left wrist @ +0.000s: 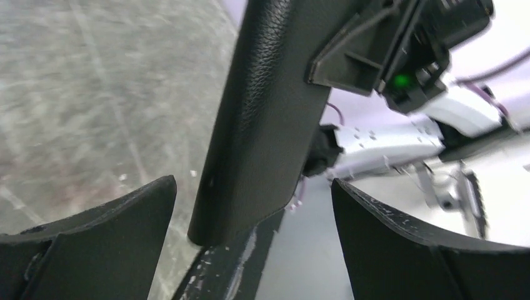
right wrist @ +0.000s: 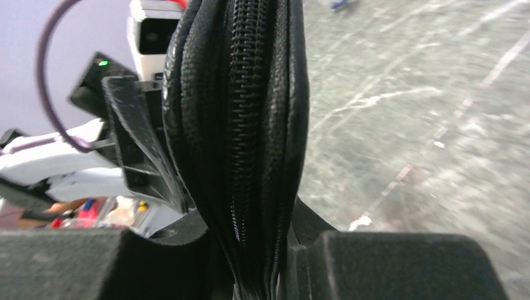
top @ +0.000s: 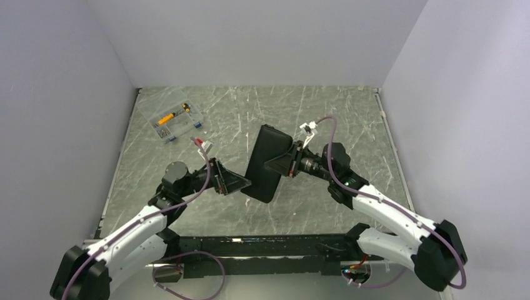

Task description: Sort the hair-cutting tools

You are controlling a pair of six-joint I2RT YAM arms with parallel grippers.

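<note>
The flat black zip case (top: pixel 267 164) is held up above the middle of the table. My right gripper (top: pixel 285 164) is shut on its right edge; in the right wrist view the zip edge (right wrist: pixel 240 125) runs up from between the pads of my right gripper (right wrist: pixel 250 256). My left gripper (top: pixel 240 184) is open at the case's near left corner. In the left wrist view the case (left wrist: pixel 269 112) reaches down into the gap of my left gripper (left wrist: pixel 253 181), touching neither finger. No scissors or comb are in view.
A clear plastic box (top: pixel 172 120) with yellow and small parts lies at the back left. White walls enclose the table on the left, right and back. The table's front edge (left wrist: pixel 219 269) lies along the black bar.
</note>
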